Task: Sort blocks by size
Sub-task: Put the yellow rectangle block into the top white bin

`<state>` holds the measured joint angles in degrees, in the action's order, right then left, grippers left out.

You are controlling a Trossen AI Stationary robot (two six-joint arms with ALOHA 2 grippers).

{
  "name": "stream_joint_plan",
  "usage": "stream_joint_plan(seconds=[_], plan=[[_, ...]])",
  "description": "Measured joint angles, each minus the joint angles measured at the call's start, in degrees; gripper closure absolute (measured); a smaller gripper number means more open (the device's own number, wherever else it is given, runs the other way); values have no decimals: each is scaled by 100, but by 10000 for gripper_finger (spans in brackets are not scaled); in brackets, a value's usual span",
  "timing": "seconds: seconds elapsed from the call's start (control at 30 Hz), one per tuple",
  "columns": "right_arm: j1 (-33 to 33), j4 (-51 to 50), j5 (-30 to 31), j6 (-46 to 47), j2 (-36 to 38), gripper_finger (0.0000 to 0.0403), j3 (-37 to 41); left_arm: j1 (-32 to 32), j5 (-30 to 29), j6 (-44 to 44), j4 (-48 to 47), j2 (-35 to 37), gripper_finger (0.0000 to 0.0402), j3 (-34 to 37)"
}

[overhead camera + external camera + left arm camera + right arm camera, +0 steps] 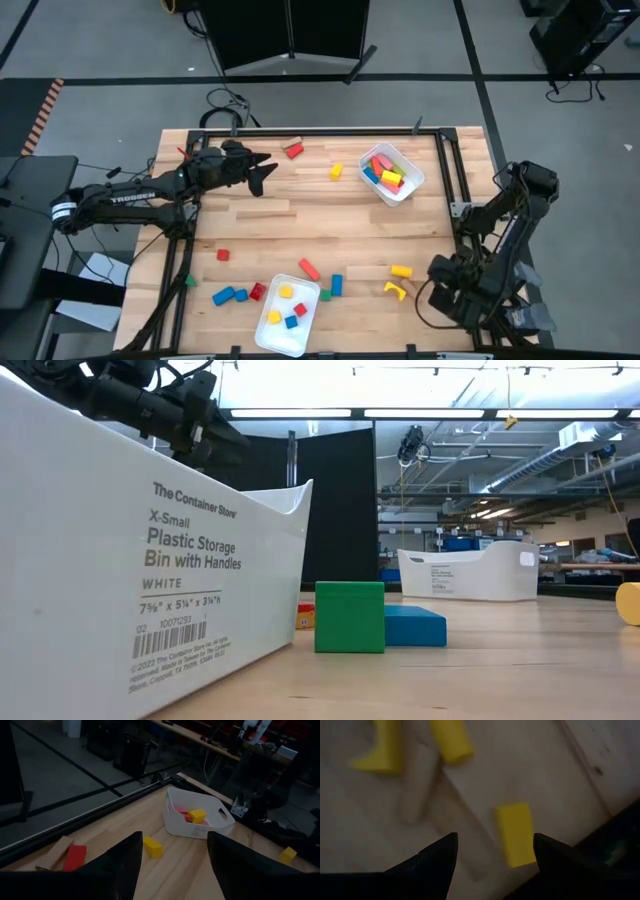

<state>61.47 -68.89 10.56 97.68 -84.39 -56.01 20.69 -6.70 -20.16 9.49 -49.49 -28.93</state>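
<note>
two white trays sit on the worktop [350, 215]: the far-right tray [408, 187] holds red, yellow, blue and green blocks [383, 171], and the near tray [270, 335] holds small yellow, blue and red cubes [291, 308]. other blocks lie scattered near the front edge and far side. left gripper [268, 172] hovers open and empty at far left, beside a red block [293, 151]. right gripper [492, 852] is parted, holding nothing, above a yellow block [515, 833] at near right.

trays [410, 186]: white | blocks [385, 172]: red, blue, yellow, green, pink | table [330, 225]: light wood, striped grain | arms [130, 195]: black | floor [100, 60]: grey
</note>
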Motion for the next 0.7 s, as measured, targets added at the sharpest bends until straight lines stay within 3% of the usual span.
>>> stream_joint_plan(seconds=[0.53, 0.7], plan=[[-168, 1134, -508, -238, 743, 133, 1711, -173, -8, 0, -12, -1, 172, -4], [-289, 1972, -742, -559, 756, 133, 2076, -173, -10, -2, -17, -1, 172, -4]])
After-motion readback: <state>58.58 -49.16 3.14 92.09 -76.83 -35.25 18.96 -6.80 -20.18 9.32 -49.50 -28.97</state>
